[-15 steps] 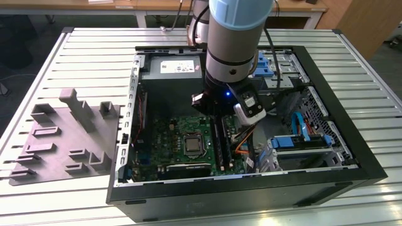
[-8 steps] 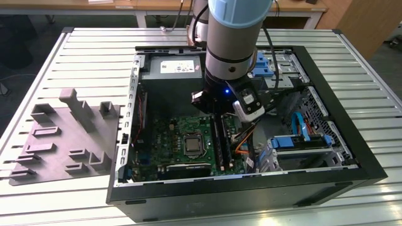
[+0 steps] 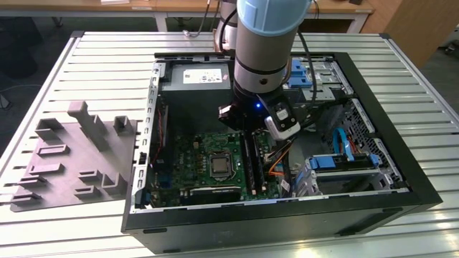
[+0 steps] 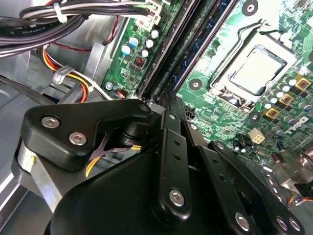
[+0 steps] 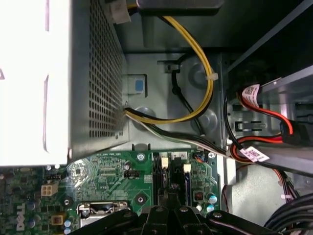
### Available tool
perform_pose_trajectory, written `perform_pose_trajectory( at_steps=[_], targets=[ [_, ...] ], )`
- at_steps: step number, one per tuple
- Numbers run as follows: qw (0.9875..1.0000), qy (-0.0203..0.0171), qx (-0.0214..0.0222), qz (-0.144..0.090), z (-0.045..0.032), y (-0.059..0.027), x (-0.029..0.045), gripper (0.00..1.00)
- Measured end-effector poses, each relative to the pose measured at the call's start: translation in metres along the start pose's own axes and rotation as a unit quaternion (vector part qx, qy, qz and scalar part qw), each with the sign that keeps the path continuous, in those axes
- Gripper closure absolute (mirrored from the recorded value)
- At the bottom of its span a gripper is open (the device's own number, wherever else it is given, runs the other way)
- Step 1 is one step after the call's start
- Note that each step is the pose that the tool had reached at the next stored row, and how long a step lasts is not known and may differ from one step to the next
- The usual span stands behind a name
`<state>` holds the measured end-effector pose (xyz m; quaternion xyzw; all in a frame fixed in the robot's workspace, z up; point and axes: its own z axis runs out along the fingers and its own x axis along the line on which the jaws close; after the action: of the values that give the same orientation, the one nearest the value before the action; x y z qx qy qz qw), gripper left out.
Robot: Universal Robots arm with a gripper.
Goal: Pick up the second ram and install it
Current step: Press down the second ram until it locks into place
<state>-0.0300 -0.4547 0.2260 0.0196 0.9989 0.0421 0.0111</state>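
Note:
My gripper (image 3: 246, 128) hangs low inside the open computer case, over the far end of the memory slots on the green motherboard (image 3: 193, 156). In the second wrist view its black fingers (image 4: 172, 128) come together, and the gripper (image 4: 167, 100) stands shut at one end of the slots. A long dark blue-green ram (image 4: 208, 41) with small chips lies along a slot, running away from the fingertips. Whether the fingers pinch its edge or only rest on it I cannot tell. The slots' white end latches (image 5: 164, 162) show in the first wrist view, just beyond the gripper (image 5: 168, 211).
The grey plastic holder tray (image 3: 72, 156) lies on the slatted table at the exterior view's left of the case. The power supply (image 3: 195, 78) fills the case's far left corner. Yellow and black cables (image 5: 195, 73) and a blue drive cage (image 3: 343, 164) crowd the slots. The processor socket (image 4: 257, 71) is close by.

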Motion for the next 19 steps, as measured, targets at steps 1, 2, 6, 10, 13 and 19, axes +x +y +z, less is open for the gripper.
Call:
perform_pose_trajectory(
  at_steps=[1, 2, 6, 10, 13, 19],
  targets=[
    [1.0000, 0.0000, 0.0000, 0.000, 0.0004, 0.0008, 0.0000, 0.89],
    [1.0000, 0.0000, 0.0000, 0.000, 0.0010, 0.0017, 0.0001, 0.89],
    [1.0000, 0.0000, -0.0001, 0.000, 0.0049, 0.0041, 0.0002, 0.89],
    [1.0000, 0.0001, 0.0004, 0.000, 0.0080, 0.0043, 0.0003, 0.89],
    [1.0000, 0.0000, 0.0000, 0.000, 0.0084, 0.0044, 0.0003, 0.89],
    [1.0000, 0.0000, 0.0001, 0.000, 0.0101, 0.0042, 0.0004, 0.89]
  ],
)
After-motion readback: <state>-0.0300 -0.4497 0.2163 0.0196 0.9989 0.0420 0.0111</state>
